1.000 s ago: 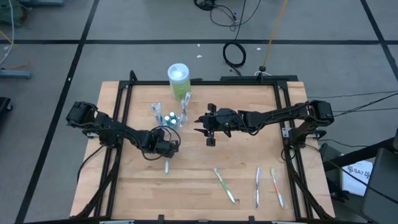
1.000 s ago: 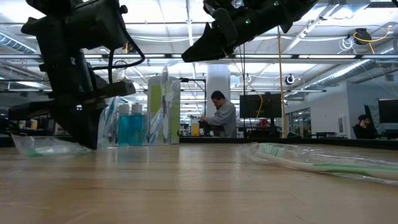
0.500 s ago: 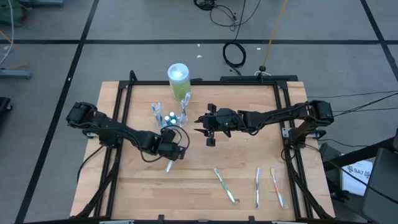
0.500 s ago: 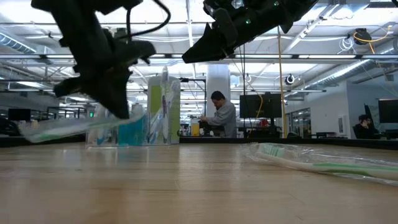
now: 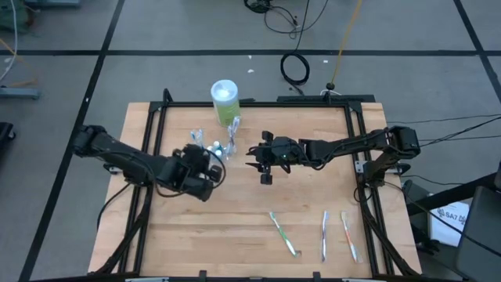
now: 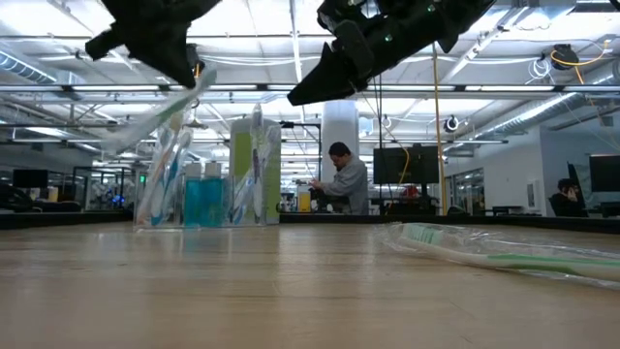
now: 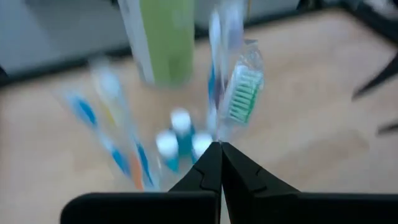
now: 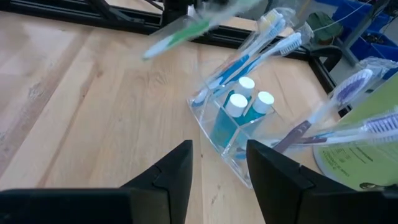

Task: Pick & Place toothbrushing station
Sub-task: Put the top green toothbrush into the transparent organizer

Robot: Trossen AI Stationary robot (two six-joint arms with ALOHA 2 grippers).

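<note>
The toothbrushing station is a clear holder (image 5: 213,147) at the table's far middle, with several toothbrushes and three small white-capped bottles of blue liquid standing in it. My left gripper (image 5: 210,168) hangs just on its near side, shut on a clear-wrapped green toothbrush (image 6: 155,114). My right gripper (image 5: 264,169) hovers open to the holder's right, its fingers (image 8: 179,167) on nothing. My left gripper pinches the wrapped toothbrush's handle (image 7: 217,138) between its two shut fingers. The green-bristled head (image 7: 240,99) sticks out beyond the fingertips. The brush is lifted clear of the table and tilted, its free end (image 6: 111,147) lower than the fingers.
A tall green-and-white container (image 5: 225,102) stands behind the holder. Three more wrapped toothbrushes lie near the front edge (image 5: 283,233), (image 5: 325,233), (image 5: 348,235). A black frame (image 5: 156,117) runs around the tabletop. People show in the room beyond the table.
My left gripper has risen from the table with the wrapped toothbrush, gone toward the holder and rolled. The brush, lying flat on the wood before, now hangs clear and slanted. My right gripper has kept still.
</note>
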